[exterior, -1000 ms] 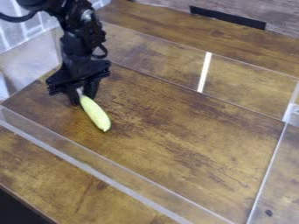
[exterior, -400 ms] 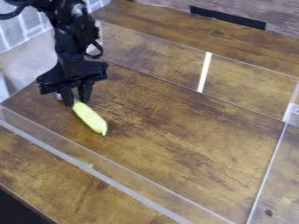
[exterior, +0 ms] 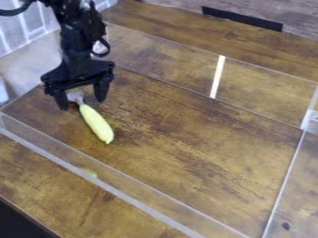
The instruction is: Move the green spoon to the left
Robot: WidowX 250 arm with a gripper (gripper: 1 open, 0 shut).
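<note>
The green spoon [exterior: 97,124] lies flat on the wooden tabletop at the left, its thick yellow-green handle slanting toward the lower right; its grey bowl end is tucked under the gripper and hard to make out. My black gripper [exterior: 78,96] hangs just above the spoon's upper end, pointing steeply down. Its two fingers [exterior: 104,89] are spread wide apart and nothing is between them. The spoon rests on the table by itself.
A low clear acrylic wall [exterior: 74,160] borders the wooden work area along the front and left, with another clear panel [exterior: 288,181] at the right. A bright reflection streak [exterior: 218,76] lies mid-table. A dark object [exterior: 243,16] sits at the far edge.
The gripper carried the spoon's upper end a little leftward, then spread its fingers wide, letting go. The spoon now lies free, slightly left of where it was.
</note>
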